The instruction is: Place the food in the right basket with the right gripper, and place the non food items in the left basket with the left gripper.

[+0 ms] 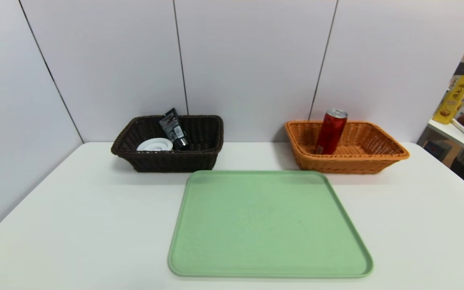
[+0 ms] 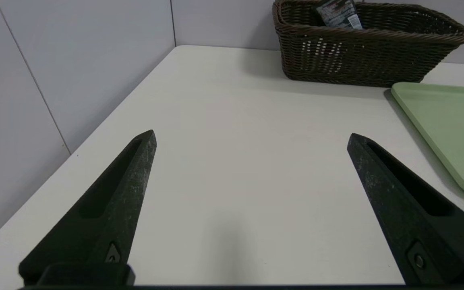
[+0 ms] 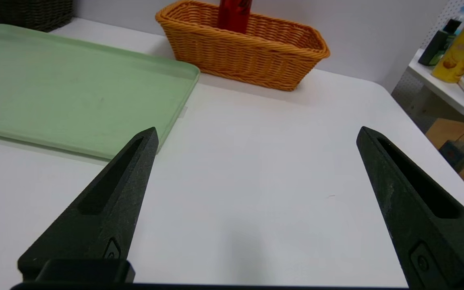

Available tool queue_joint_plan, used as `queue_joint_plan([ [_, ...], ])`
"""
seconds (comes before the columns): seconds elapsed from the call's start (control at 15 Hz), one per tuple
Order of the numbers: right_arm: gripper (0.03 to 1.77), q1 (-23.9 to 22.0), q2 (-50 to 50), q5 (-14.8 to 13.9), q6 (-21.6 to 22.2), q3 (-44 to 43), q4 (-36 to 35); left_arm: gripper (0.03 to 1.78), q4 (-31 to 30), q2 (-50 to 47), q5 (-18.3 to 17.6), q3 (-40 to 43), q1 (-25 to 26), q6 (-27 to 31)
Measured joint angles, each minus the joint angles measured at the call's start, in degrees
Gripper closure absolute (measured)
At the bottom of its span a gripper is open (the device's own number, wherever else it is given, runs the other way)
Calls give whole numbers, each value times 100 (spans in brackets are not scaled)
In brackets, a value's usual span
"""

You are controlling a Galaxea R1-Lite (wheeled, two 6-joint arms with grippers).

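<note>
Beyond right end effector (image 3: 256, 135): can (image 3: 234, 14).

Even, soft, bright indoor light falls from above on a white worktop (image 1: 54, 225). Shadows are faint and short: a soft grey one lies on the worktop in front of the dark basket (image 1: 167, 145), another beside the orange basket (image 1: 349, 149), and a thin one runs along the edge of the green tray (image 1: 270, 225). There is no harsh glare. The head view bends slightly at its edges, so the wall seams lean outward. In both wrist views, a dim blurred shadow sits on the worktop between the close, dark pincer tips.
</note>
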Motion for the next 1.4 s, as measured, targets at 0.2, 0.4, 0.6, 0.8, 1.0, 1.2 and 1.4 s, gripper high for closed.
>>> queue_joint_plan([
  [0.2, 10, -2, -84, -59, 79, 0, 138, 12, 62, -74, -194, -11, 0, -16],
  [0.4, 10, 0, -107, -91, 101, 0, 521, 12, 313, -140, -447, 0, 0, -20],
  [0.6, 10, 0, -112, -91, 116, 0, 597, 12, 769, -163, -496, 6, -7, -57],
  [0.8, 10, -2, -112, -94, 261, 0, 600, 12, 775, -171, -500, 6, -7, -52],
  [1.0, 10, 2, -112, -124, 495, 0, 600, 12, 762, -171, -500, 6, -7, -50],
  [1.2, 10, 5, -112, -174, 641, -2, 597, 12, 758, -171, -500, 6, -7, -94],
  [1.4, 10, 6, -110, -284, 978, -5, 585, 12, 744, -171, -502, 6, -7, -251],
])
